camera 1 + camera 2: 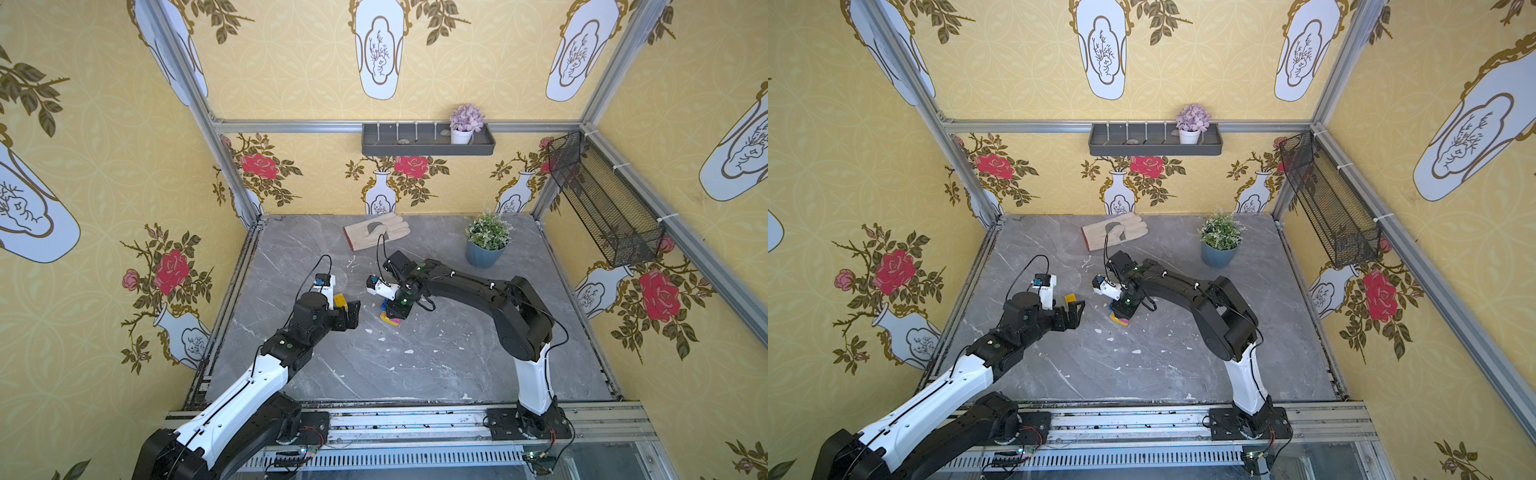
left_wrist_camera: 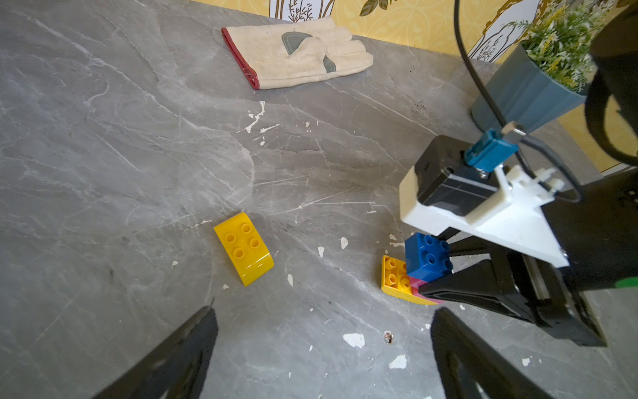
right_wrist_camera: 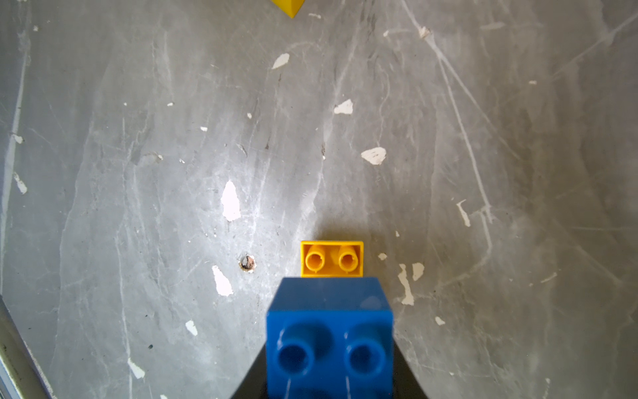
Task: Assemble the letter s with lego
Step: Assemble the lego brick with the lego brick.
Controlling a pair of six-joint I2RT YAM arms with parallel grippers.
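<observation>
The near half of the table [image 1: 415, 365] lies open to me; the glove [image 1: 376, 230] and the plant pot [image 1: 484, 253] sit along its far edge. The wall shelf [image 1: 428, 149] carries one white flower pot [image 1: 462, 135]. I count two yellow bricks, one blue, one pink. Near the table's middle my right claw [image 1: 395, 311] clamps the blue brick [image 2: 428, 257] over the pink brick [image 2: 417, 284] and the lower yellow brick [image 2: 393, 276]. My left claw [image 2: 324, 311] gapes wide beside the loose yellow brick [image 2: 243, 254].

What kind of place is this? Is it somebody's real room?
Probably not a home: it looks like a robot practice booth dressed up as a room. The flowery wallpaper hangs on a metal frame, and the left arm and right arm are bolted to a rail in front of a grey tabletop.
</observation>
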